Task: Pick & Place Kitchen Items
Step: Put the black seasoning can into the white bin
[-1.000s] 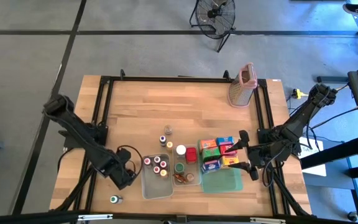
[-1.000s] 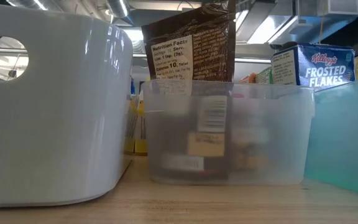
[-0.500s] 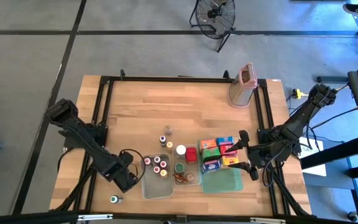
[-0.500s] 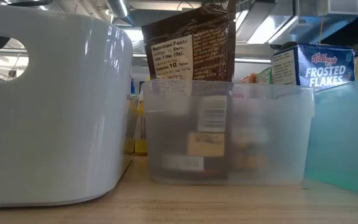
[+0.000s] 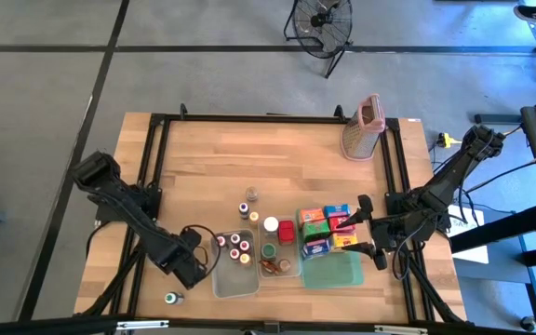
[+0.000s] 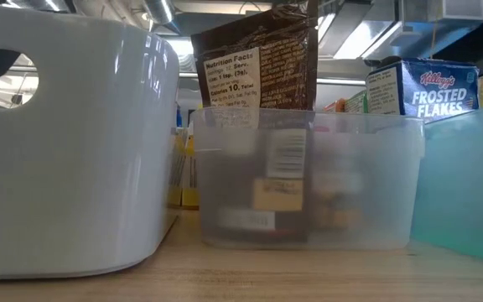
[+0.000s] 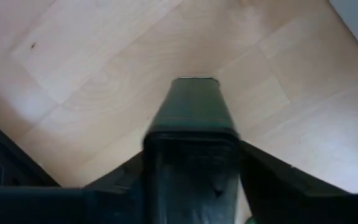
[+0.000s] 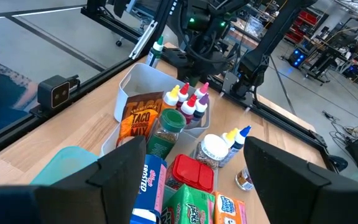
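Wooden table: at lower left a green-capped jar is seen near the left gripper, whose opening cannot be told. The jar is judged light, rigid and slick, best gripped around its body. The right gripper is held open and empty.

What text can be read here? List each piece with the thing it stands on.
"Kellogg's FROSTED FLAKES": blue cereal carton.
"Nutrition Facts", "10": brown pouch standing in the clear tub.
"TACO MIX": orange packet.
Barcode labels inside the tub: too blurred to read.
Green carton: print unreadable.
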### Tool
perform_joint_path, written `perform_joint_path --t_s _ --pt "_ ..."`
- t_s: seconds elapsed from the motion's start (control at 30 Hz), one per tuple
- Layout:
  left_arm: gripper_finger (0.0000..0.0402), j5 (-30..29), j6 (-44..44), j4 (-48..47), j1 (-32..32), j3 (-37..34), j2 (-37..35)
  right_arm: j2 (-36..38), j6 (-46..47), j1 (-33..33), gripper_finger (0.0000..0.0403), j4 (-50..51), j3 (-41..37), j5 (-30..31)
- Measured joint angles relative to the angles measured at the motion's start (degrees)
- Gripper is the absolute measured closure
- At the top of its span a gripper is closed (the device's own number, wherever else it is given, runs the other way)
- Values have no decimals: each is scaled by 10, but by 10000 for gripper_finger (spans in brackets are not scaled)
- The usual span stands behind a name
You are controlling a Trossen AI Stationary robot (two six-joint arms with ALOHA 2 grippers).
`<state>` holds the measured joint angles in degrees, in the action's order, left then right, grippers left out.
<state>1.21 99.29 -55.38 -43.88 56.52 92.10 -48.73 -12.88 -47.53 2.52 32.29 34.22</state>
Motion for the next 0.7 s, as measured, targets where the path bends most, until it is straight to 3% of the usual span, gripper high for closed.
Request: perform_joint_path --t_s 0.17,0.47,0.7 --pt "286 1 -31 3 0 1 8 0 0 0 128 0 0 0" --pt "288 -2 -58 -30 8 26 -13 0 0 0 128 2 0 0" --pt "288 -38 -107 -187 25 155 -18 0 7 0 128 18 0 0"
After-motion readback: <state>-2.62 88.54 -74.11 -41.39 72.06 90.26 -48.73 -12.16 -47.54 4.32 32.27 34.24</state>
